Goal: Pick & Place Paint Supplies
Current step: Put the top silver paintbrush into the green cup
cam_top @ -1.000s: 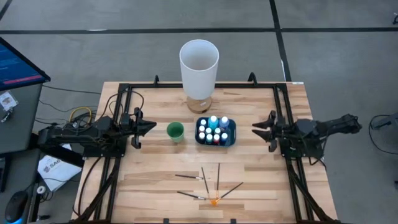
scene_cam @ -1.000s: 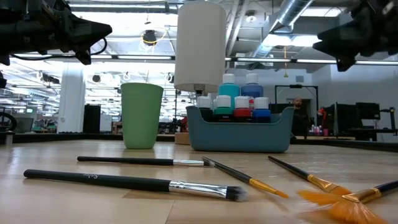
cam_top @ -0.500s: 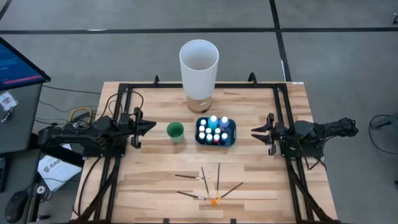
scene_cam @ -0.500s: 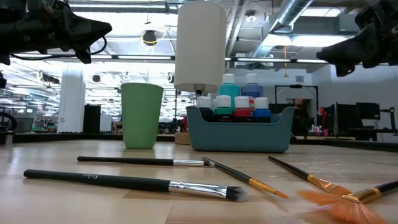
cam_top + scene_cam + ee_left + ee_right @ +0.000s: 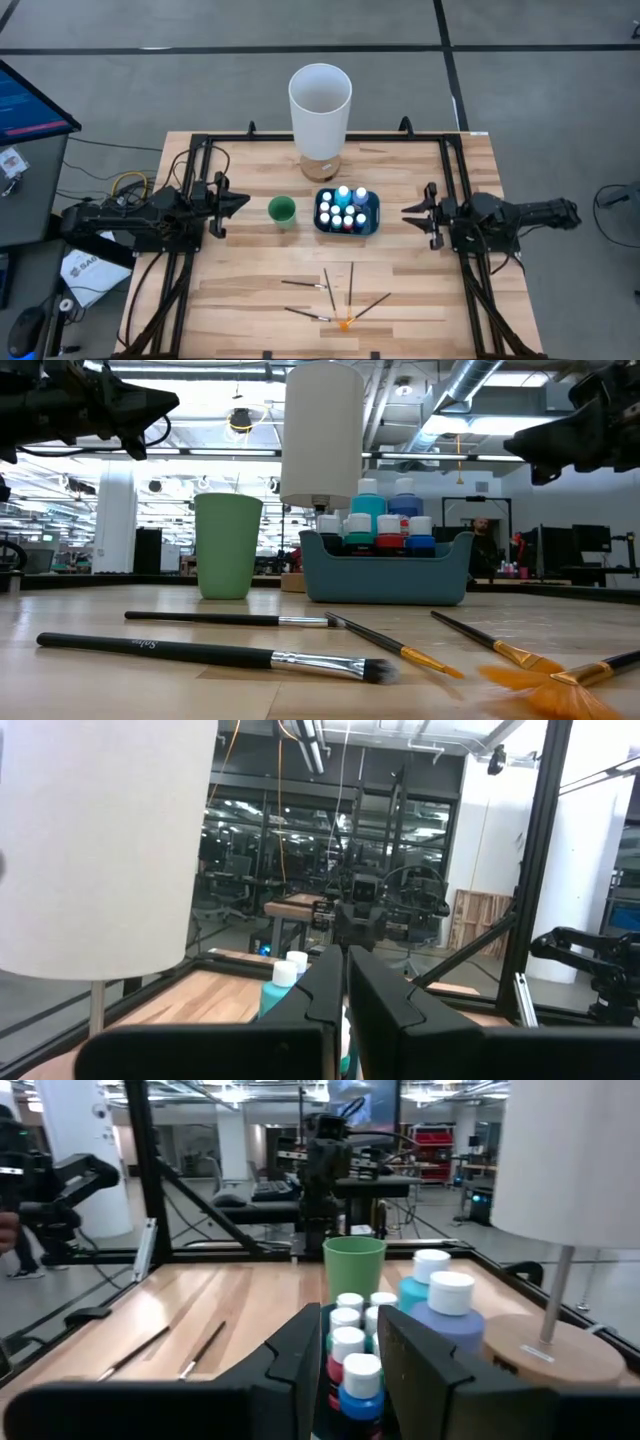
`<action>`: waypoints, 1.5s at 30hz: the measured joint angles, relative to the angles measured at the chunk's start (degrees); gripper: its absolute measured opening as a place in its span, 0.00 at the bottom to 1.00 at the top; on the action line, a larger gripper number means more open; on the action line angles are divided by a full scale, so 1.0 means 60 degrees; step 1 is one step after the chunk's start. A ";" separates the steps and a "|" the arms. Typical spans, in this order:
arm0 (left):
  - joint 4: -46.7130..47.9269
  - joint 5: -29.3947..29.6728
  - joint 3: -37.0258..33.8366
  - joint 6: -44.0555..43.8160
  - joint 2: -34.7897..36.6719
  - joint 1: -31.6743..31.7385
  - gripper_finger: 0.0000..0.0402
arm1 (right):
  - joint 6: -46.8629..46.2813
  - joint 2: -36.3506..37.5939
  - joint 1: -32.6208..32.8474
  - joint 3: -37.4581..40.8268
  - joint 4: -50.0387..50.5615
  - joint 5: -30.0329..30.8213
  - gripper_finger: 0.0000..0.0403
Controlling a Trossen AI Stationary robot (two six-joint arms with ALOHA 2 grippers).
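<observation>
Several small paint bottles (image 5: 345, 210) (image 5: 385, 525) (image 5: 358, 1352) with pale caps stand upright in a blue tray (image 5: 373, 217) at the table's middle. Several thin dark-handled brushes (image 5: 335, 295) (image 5: 215, 652) lie flat near the near edge, one of them an orange-tipped fan brush (image 5: 345, 323) (image 5: 540, 685). My left gripper (image 5: 245, 203) (image 5: 346, 982) hovers shut, left of the green cup (image 5: 282, 210). My right gripper (image 5: 405, 212) (image 5: 350, 1330) hovers right of the tray, pointing at it. Its fingers stand a narrow gap apart and hold nothing.
A tall white cylinder (image 5: 320, 100) (image 5: 322, 430) on a round wooden base stands behind the tray. The green cup (image 5: 228, 545) sits just left of the tray. Black frame rails (image 5: 196, 190) run along the table's left and right sides. Bare wood lies between the tray and the brushes.
My right arm has swung its rear part toward the near edge and dipped slightly, and its gripper has crept a little toward the tray. Bottles, brushes and the left arm have stayed put.
</observation>
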State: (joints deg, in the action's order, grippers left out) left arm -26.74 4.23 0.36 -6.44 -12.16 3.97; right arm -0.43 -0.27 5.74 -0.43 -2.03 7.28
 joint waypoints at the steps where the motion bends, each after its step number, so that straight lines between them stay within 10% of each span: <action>1: -0.0004 0.0000 0.0002 0.0002 0.0000 0.0000 0.02 | -0.0007 0.0000 -0.0091 0.0000 -0.0002 0.0012 0.24; 12: -0.1424 0.2228 0.0074 -0.0412 0.0000 0.0004 0.02 | -0.0514 -0.0004 -0.0507 0.0004 -0.0010 0.0041 0.24; 18: -0.1433 0.1175 0.0938 -0.0572 -0.0565 -0.0110 0.06 | -0.0514 -0.0004 -0.0507 0.0007 -0.0021 0.0041 0.24; 30: -0.1350 -0.0069 0.4119 -0.0255 -0.5523 -0.1536 0.31 | -0.0514 -0.0004 -0.0504 0.0011 -0.0021 0.0041 0.24; 45: 0.3959 -0.0018 0.7779 -0.0578 -1.0748 -0.2239 0.40 | -0.0514 -0.0004 -0.0504 0.0018 -0.0021 0.0041 0.24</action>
State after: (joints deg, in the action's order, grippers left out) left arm -2.99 4.12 47.04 -9.90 -76.65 -9.47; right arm -3.51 -0.30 2.72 -0.32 -2.15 7.53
